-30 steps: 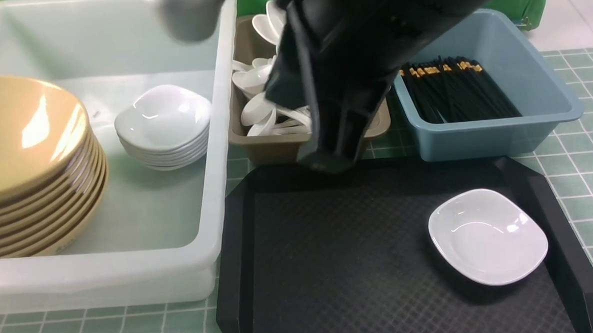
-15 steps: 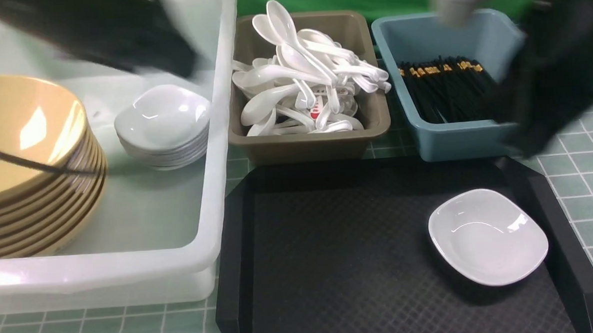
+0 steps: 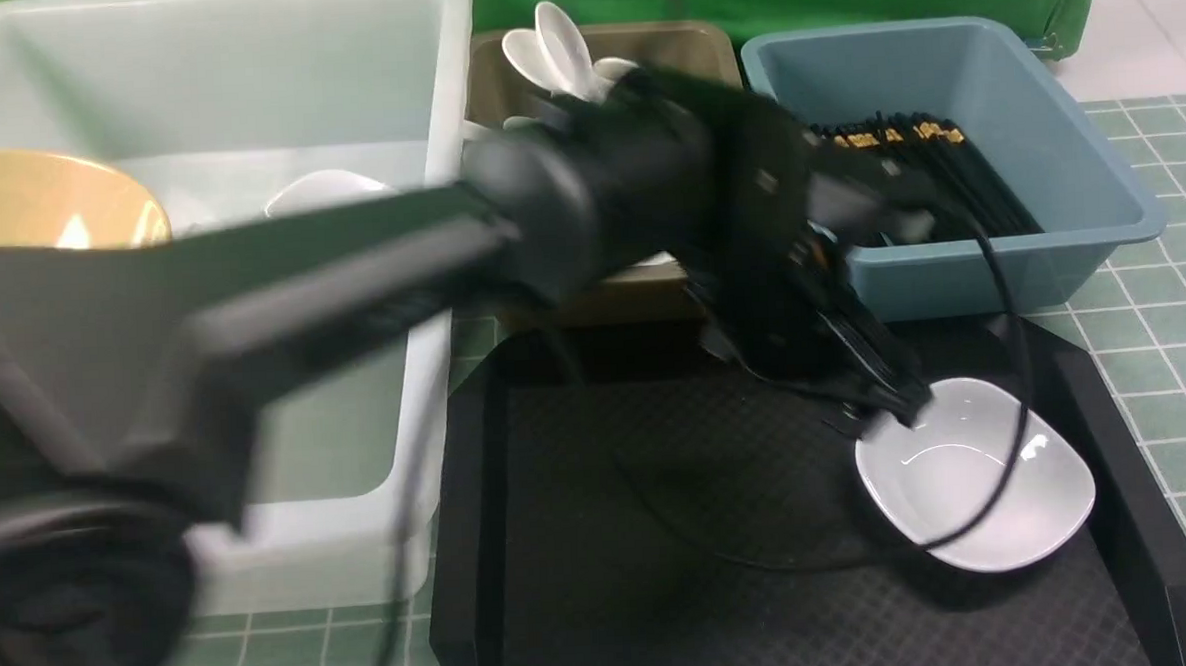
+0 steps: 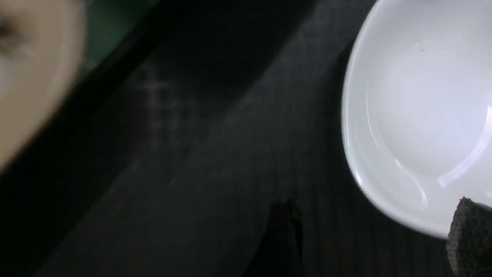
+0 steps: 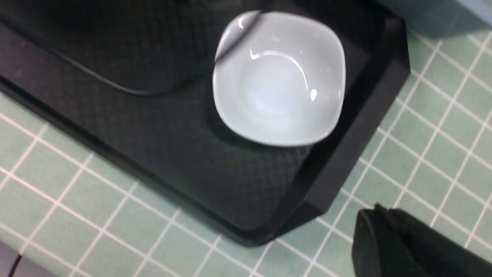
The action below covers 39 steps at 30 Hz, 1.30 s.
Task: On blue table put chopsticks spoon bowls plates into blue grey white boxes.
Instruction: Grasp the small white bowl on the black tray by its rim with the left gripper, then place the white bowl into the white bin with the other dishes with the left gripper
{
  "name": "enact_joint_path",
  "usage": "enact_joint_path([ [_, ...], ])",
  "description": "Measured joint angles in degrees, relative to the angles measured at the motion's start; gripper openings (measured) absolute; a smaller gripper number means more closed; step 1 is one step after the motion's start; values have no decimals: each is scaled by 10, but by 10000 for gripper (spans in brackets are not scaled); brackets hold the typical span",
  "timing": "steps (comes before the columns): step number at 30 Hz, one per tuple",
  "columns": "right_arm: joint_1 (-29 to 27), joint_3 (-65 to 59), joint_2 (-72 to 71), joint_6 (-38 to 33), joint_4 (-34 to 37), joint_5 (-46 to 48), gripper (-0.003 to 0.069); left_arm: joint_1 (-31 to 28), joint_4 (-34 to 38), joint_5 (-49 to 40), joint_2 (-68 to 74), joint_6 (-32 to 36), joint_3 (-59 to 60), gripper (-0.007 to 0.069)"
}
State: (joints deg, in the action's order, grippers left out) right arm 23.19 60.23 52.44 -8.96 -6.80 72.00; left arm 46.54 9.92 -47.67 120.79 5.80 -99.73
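Note:
A white plate (image 3: 980, 476) lies on the right of the black tray (image 3: 612, 532). My left arm reaches across the front view, and my left gripper (image 3: 886, 405) is open at the plate's far left rim. In the left wrist view (image 4: 374, 204) the rim of the plate (image 4: 415, 96) lies between the spread fingers (image 4: 469, 234). My right gripper (image 5: 378, 209) is shut and empty over the blue table (image 5: 96, 215), beside the tray's corner, and looks onto the plate (image 5: 280, 80). It is out of the front view.
The white tub (image 3: 242, 78) at the left holds tan bowls (image 3: 47, 207) and stacked plates (image 3: 322, 190). The olive-grey bin (image 3: 680, 39) holds spoons (image 3: 560, 44). The blue bin (image 3: 1000, 265) holds chopsticks (image 3: 946, 157). Both bins stand behind the tray.
My left arm has swung from over the white tub across to the plate on the tray. My right arm has pulled back from the blue bin out of the front view.

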Motion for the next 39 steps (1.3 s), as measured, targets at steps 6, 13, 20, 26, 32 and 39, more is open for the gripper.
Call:
enact_joint_path([
  [6, -2, -5, -11, 1, 1, 1, 42, 3, 48, -4, 90, 0, -62, 472],
  [13, -2, -5, -3, 1, 36, -46, 43, 3, 88, -30, 121, 14, -111, 104],
  [20, -2, 51, 53, -41, 98, -59, 46, -24, 69, -131, 64, 56, -154, 4],
  [26, 44, 173, 150, -69, 115, -64, 46, -115, 18, -178, -82, 71, -169, 2],
  [32, 152, 293, 251, -83, 116, -71, 46, -258, -14, -229, -190, 74, -175, 2],
  [39, 239, 397, 352, -84, 65, -51, 46, -473, -27, -244, -190, 80, -159, 2],
])
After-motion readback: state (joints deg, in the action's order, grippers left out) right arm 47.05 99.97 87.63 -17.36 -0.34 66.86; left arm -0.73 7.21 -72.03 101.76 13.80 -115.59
